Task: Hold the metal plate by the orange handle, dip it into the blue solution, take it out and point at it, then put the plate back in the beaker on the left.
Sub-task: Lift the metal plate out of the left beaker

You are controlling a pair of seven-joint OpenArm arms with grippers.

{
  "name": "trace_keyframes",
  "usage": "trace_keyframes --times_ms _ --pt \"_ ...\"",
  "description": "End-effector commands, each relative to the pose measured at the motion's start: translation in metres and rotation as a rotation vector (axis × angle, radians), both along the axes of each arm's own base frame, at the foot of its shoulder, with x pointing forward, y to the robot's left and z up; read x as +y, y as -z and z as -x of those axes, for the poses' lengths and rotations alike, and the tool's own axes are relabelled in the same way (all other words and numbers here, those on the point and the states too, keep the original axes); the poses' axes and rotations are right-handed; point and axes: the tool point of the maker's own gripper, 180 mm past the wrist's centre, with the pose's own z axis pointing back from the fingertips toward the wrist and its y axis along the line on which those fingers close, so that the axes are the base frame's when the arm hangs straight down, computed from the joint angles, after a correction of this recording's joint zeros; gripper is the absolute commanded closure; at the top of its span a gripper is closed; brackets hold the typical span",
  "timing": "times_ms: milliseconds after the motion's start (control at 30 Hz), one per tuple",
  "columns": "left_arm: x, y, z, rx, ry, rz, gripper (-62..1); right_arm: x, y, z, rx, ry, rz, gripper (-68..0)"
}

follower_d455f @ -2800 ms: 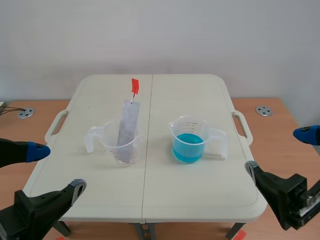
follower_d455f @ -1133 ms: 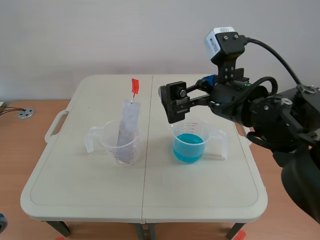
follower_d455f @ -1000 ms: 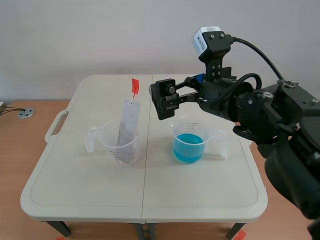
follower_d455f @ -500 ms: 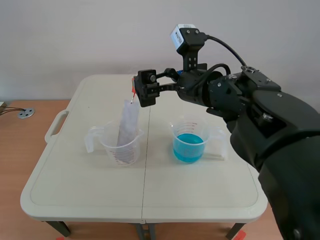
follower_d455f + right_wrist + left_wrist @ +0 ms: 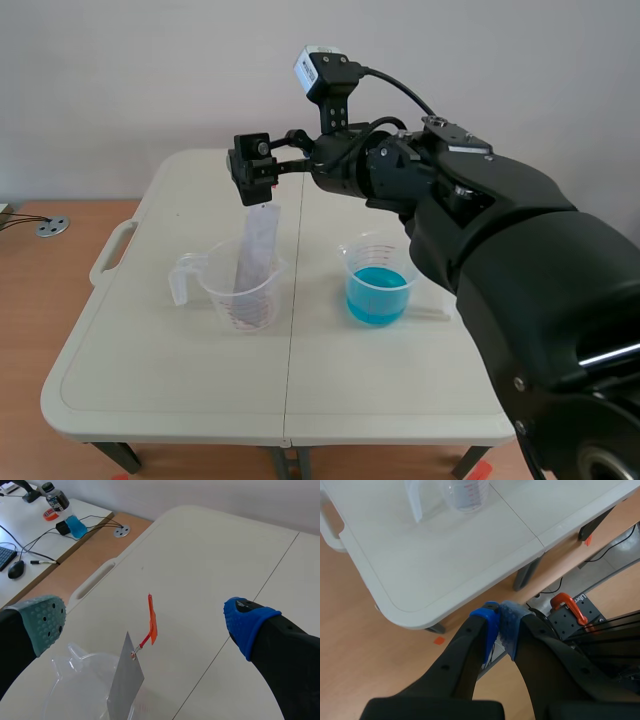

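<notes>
On the beaker [image 5: 225, 285], red graduations [image 5: 470, 487], illegible.

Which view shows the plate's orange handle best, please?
The right wrist view: the orange handle stands unobstructed ahead of the open right gripper. In the scene view that gripper hides it; the left wrist view misses it.

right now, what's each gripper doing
Left gripper: shut on nothing.
Right gripper: open, either side of the thin orange handle of the grey metal plate.

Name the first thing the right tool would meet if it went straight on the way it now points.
Probably the orange handle, centred ahead of the open right tool, atop the metal plate; depth is unclear.
</notes>
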Motion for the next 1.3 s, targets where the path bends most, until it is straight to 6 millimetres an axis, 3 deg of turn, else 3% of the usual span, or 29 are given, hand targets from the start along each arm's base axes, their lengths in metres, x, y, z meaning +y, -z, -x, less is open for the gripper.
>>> trace_keyframes --times_ms 0,100,333,1267 --pt "-0.0058 -0.0066 -0.0027 -0.022 0.001 0.025 -1.6 0.0056 -0.0206 -0.0101 -0.049 -0.002 -0.031 -66.3" --pt "-0.0058 -0.0066 -0.0027 -0.022 0.001 0.025 -1.6 0.0111 -0.0176 -0.0112 -0.042 -0.011 -0.033 -65.8" --pt "-0.0058 -0.0066 -0.0027 -0.022 0.001 0.025 -1.6 0.0146 -0.0128 -0.0097 -0.027 -0.018 -0.029 -56.6" --pt "-0.0058 -0.0066 -0.0027 -0.022 0.001 0.025 -1.6 0.0138 -0.0118 -0.0100 -0.023 -0.014 -0.025 -5.3"
